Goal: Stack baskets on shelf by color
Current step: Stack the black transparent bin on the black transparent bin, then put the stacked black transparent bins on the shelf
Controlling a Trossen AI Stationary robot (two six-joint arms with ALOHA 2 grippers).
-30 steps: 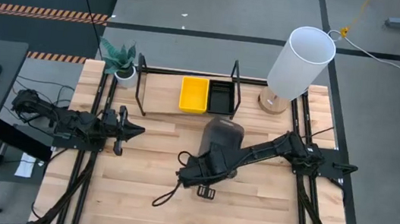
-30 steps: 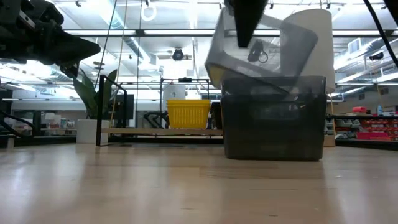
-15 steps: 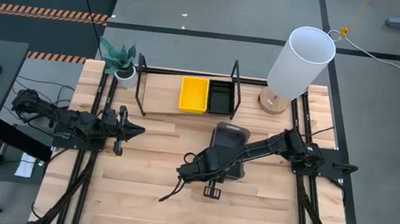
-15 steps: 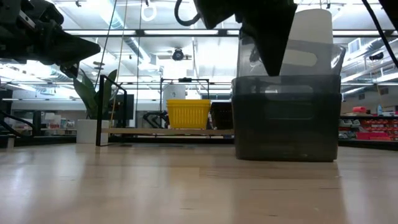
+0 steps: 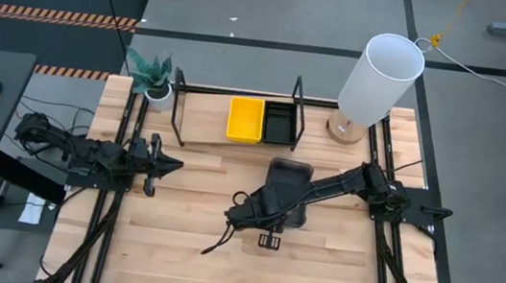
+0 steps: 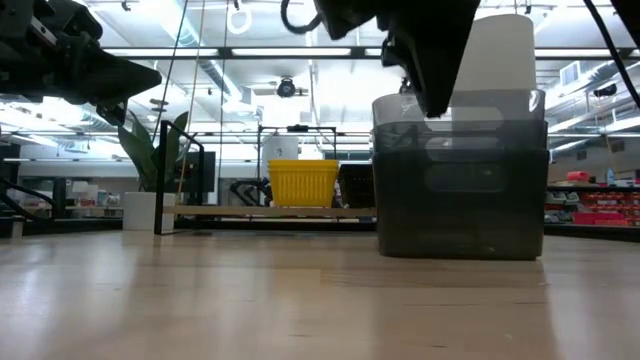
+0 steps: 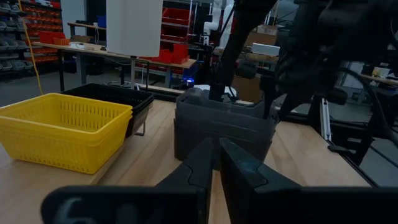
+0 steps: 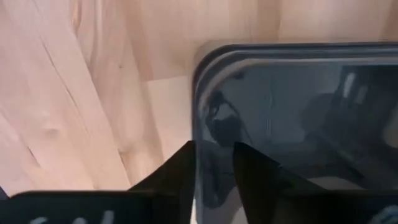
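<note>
From above, the right gripper (image 5: 274,205) reaches over the grey baskets (image 5: 288,189) standing mid-table, just in front of the shelf (image 5: 236,120), where a yellow basket (image 5: 245,119) and a black basket (image 5: 279,123) sit side by side in one bay. A white lamp (image 5: 377,79) stands beside the shelf and a potted plant (image 5: 154,79) at its other end. The left gripper (image 5: 161,163) waits at the table's left, well clear.

The level view shows the grey baskets (image 6: 460,175) nested, the top one seated slightly high, hiding part of the lamp behind.

The left wrist view shows the left fingers (image 7: 242,168) pressed together on nothing.

The right wrist view shows the right fingers (image 8: 255,168) straddling the grey rim, opening to release it. No writing is legible.
</note>
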